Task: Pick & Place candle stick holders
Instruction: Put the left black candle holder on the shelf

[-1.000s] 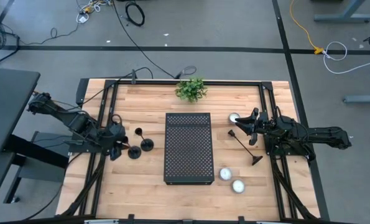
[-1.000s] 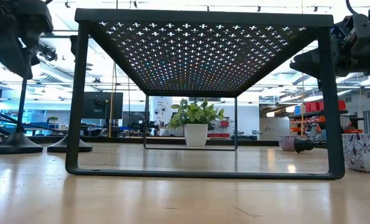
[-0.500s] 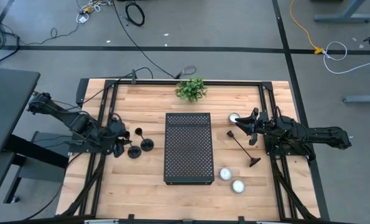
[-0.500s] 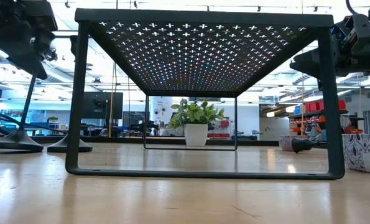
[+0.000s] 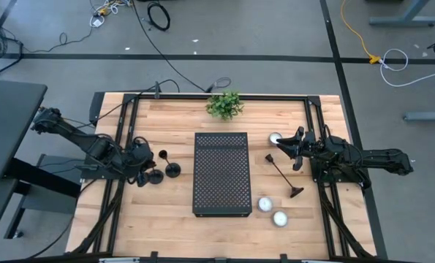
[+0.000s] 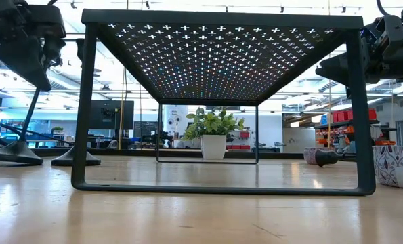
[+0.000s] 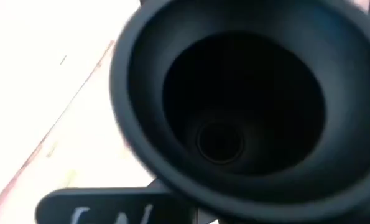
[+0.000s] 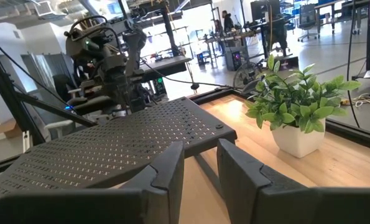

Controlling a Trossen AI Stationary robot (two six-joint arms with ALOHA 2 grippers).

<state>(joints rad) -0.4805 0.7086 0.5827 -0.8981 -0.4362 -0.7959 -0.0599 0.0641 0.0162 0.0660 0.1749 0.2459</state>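
Three matte black candle stick holders show. My left gripper [image 5: 141,174] is shut on one left of the black perforated tray [image 5: 221,174]. In the low view its thin stem [image 6: 28,118] slants up into the gripper [image 6: 32,41]. Its cup [image 7: 228,118] fills the left wrist view. A second holder stands upright on its round base [image 5: 173,170] beside it. The third [image 5: 284,174] lies on its side right of the tray. My right gripper [image 5: 289,150] waits above that one's cup end, fingers [image 8: 172,171] a narrow gap apart, empty. My left gripper holds the holder by the top of its stem [image 6: 38,95], just under the cup, coming from above. The cup hides the place of contact in the wrist view, where its open mouth faces the camera. The holder is tilted, its top toward the tray and its base [image 6: 11,157] low at the table.
The tray stands on legs in the table's middle. A potted plant [image 5: 224,104] is at the far edge. One white tealight [image 5: 275,137] sits by my right gripper, and two more [image 5: 272,210] sit near the tray's near right corner.
My left gripper has moved a little toward the tray with the top of the holder. The holder, upright a second ago, has tipped: its top leans toward the tray and its base has shifted toward the table's left edge.
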